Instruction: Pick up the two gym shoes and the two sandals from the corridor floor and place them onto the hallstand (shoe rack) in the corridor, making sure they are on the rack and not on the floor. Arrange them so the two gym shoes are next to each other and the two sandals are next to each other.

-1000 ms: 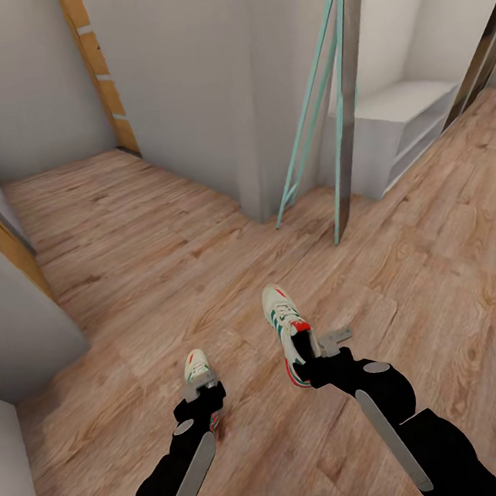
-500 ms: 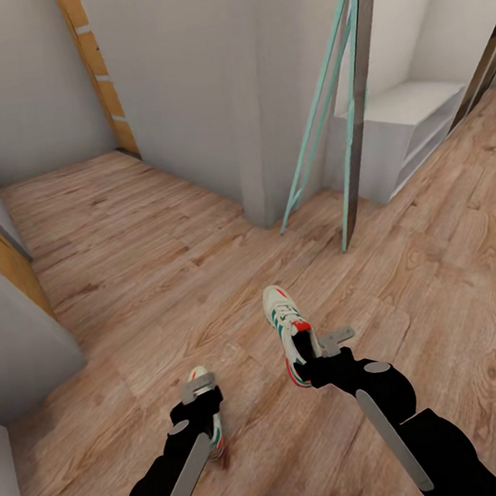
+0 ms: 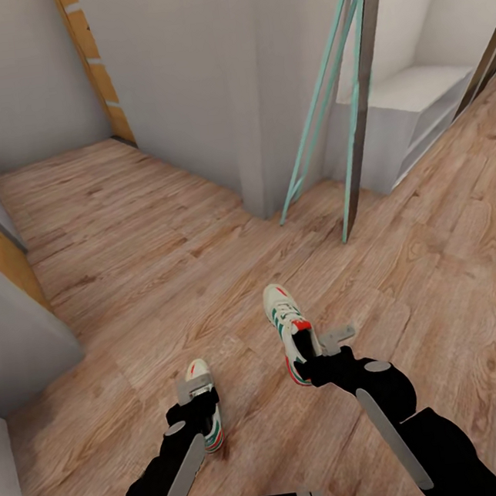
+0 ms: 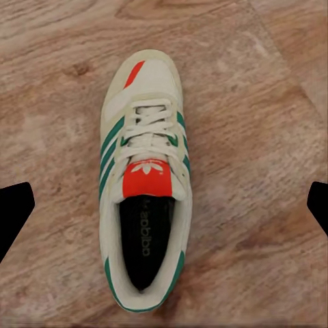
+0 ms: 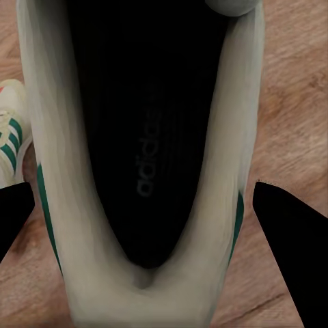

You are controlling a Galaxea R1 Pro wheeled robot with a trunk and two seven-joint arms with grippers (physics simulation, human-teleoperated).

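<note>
You are in the pick-up step, with one gym shoe held by the right arm and nothing yet on the rack. Your right gripper (image 3: 320,345) is clenched on the heel rim of the right-hand gym shoe (image 3: 287,328), which hangs toe-forward above the corridor floor (image 3: 123,240); the right wrist view looks straight down into its dark insole (image 5: 147,137), a fingertip to either side of the heel. Your left gripper (image 3: 198,394) hovers over the other gym shoe (image 4: 145,205), and the left wrist view shows that shoe lying flat on the planks, centred between the two fingertips (image 4: 15,212), which stand wide apart and well clear of it, so those jaws are released. By my reading, the next move is to lower the left gripper onto the heel collar, close on it, lift, then turn toward the low white shelved unit (image 3: 418,114) at the far right, behind the leaning teal frame (image 3: 316,108); whether that unit is the shoe rack I cannot tell from here. Count: two gym shoes visible, one held and one on the floor; sandals, none in view.
</note>
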